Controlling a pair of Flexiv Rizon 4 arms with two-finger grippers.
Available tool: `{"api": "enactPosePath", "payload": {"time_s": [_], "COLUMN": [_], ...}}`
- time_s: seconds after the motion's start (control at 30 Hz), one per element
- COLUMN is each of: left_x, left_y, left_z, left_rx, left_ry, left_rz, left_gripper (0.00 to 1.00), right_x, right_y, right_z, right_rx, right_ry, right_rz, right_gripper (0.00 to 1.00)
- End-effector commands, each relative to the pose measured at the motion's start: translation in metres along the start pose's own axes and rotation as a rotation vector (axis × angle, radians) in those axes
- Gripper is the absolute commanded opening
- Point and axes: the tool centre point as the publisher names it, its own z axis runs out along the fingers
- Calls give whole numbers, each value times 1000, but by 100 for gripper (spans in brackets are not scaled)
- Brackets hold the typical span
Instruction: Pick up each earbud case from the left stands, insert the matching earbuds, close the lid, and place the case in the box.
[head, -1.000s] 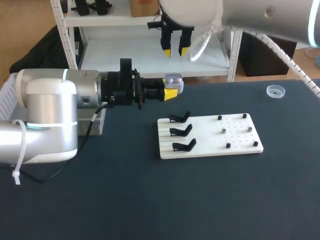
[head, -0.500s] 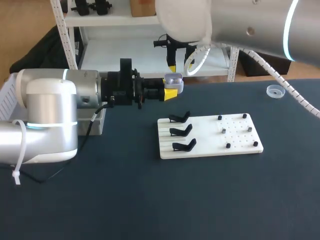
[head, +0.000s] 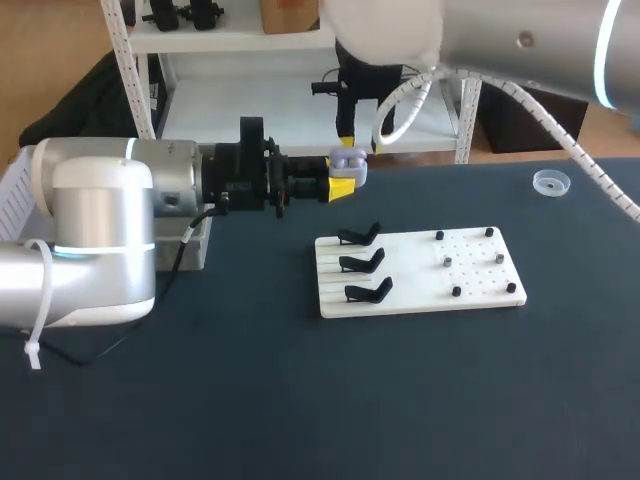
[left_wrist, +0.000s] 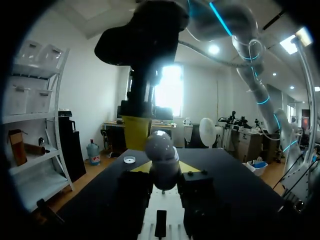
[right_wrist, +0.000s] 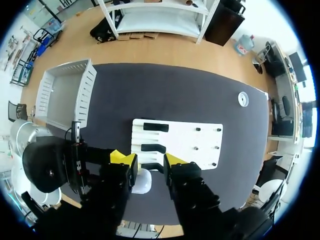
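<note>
My left gripper (head: 340, 176) is shut on a white earbud case (head: 347, 161), held in the air behind the white board (head: 415, 285). In the left wrist view the rounded case (left_wrist: 162, 156) sits between the yellow tips. My right gripper (head: 349, 134) hangs straight down, just above the case, open with nothing between its fingers. From its wrist view the case (right_wrist: 142, 183) shows under the gripper (right_wrist: 149, 160), partly hidden by one finger. Three black stands (head: 362, 262) on the board's left side carry nothing. Small dark and silver pieces (head: 447, 262) dot its right side.
A white slatted box (right_wrist: 65, 97) stands at the table's left edge, beside my left arm. A small clear round dish (head: 551, 182) lies at the far right. The dark tabletop in front of the board is bare.
My right gripper has come down from high above and turned, so its tips now hang just over the case. The left arm and the case have not moved.
</note>
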Motion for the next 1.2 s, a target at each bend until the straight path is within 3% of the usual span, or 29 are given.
{"api": "enactPosePath", "payload": {"time_s": [0.03,0.13,0.2,0.3,0.4,0.5,0.67,0.9,1.2], "left_x": [0,0,0,0,-12,-20,-24,-19,22], "left_y": [2,2,2,2,11,24,50,79,119], "left_z": [1,1,1,1,-28,-62,-116,-179,-241], "left_rx": [1,1,1,1,-43,-91,-148,-187,-211], "left_ry": [-1,-1,-1,-1,8,37,67,111,214], "left_rz": [0,0,0,0,40,82,92,97,100], "left_gripper": [0,0,0,0,0,0,0,0,0], "right_x": [12,12,11,12,22,37,56,56,56], "right_y": [-1,-1,-5,-17,-34,-49,-67,-67,-67], "right_z": [0,-7,-17,-33,-44,-45,-42,-42,-42], "right_rx": [-10,-26,-13,-48,-138,-186,-230,-230,-230], "right_ry": [-21,-35,-89,-161,-266,-329,-378,-378,-378], "right_rz": [1,16,36,95,131,128,122,122,122], "right_gripper": [33,33,34,42,47,100,100,100,100]}}
